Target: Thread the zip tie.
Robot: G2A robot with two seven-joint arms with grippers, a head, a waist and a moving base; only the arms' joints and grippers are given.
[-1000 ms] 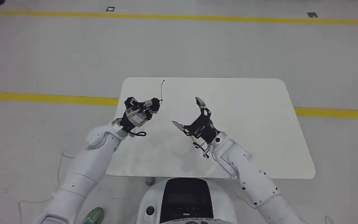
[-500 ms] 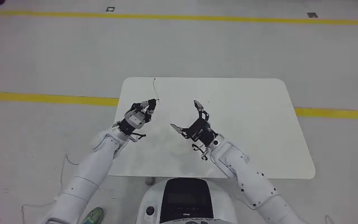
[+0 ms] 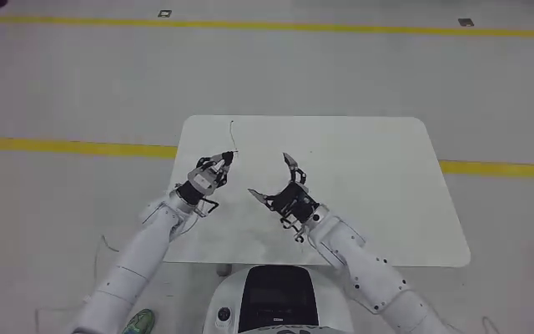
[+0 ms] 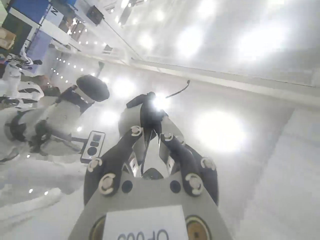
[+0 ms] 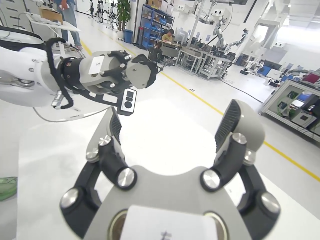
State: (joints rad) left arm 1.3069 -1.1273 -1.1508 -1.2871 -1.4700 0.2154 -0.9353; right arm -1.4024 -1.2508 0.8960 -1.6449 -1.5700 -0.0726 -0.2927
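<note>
A thin black zip tie point(image 3: 232, 134) stands up from my left gripper point(image 3: 224, 158), which is shut on its lower part above the white table's point(image 3: 375, 167) left half. In the left wrist view the zip tie point(image 4: 176, 92) runs between the closed fingers point(image 4: 147, 116) and curves out past their tips. My right gripper point(image 3: 271, 177) hangs open just to the right of it, with nothing between its ribbed fingers point(image 5: 113, 123). From the right wrist view the left gripper point(image 5: 145, 72) sits a short way ahead of the right gripper point(image 5: 172, 123).
The table edge point(image 3: 188, 134) lies close to the left of the left gripper. Yellow floor lines point(image 3: 83, 148) run past the table. Far off in the right wrist view stand workbenches point(image 5: 200, 58) and shelving point(image 5: 152, 26).
The zip tie's free end has swung a little to the left as the left wrist turned. The right gripper has shifted slightly left and nearer to the robot, still open.
</note>
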